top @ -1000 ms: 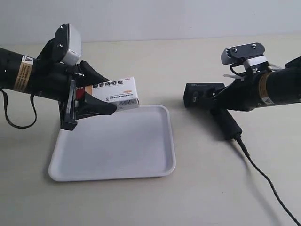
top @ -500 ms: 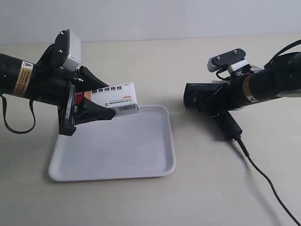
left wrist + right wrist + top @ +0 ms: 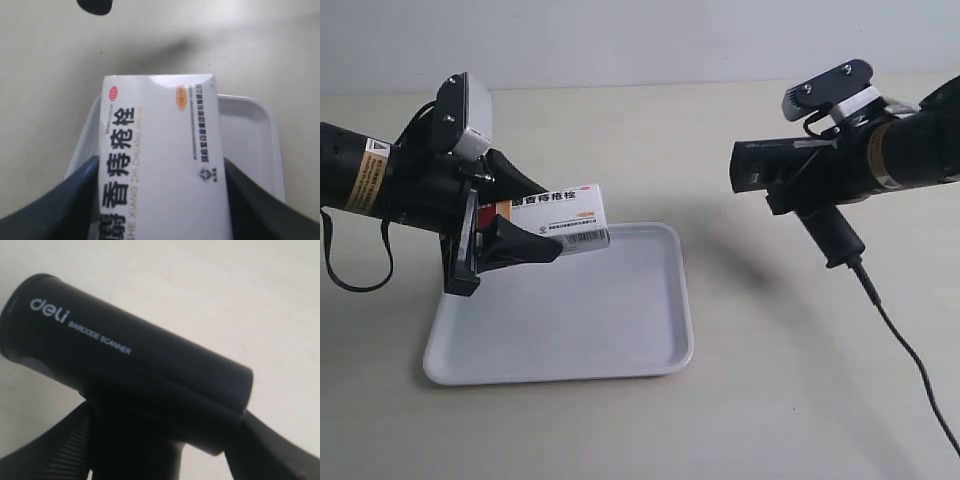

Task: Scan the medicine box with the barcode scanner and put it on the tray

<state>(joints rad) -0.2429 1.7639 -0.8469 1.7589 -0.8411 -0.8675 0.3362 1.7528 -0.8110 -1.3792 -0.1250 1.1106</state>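
The medicine box [image 3: 563, 214], white with a red and orange end and dark characters, hangs tilted above the far left part of the white tray [image 3: 610, 330]. My left gripper [image 3: 520, 222] is shut on the box [image 3: 160, 165], a finger [image 3: 60, 205] pressed to each long side. Its barcode edge faces the exterior camera. At the exterior view's right, my right gripper [image 3: 800, 185] is shut on the black barcode scanner [image 3: 790, 170], held up off the table, head pointing toward the box, handle slanting down. In the right wrist view the scanner [image 3: 130, 370] fills the picture between both fingers.
The scanner's black cable [image 3: 910, 370] trails from the handle down across the beige table [image 3: 770, 400] to the front right edge of the exterior view. A dark object [image 3: 95, 5] shows at the edge of the left wrist view.
The right arm has lifted the scanner off the table and moved it right and up. The left gripper has lowered the box slightly toward the tray.
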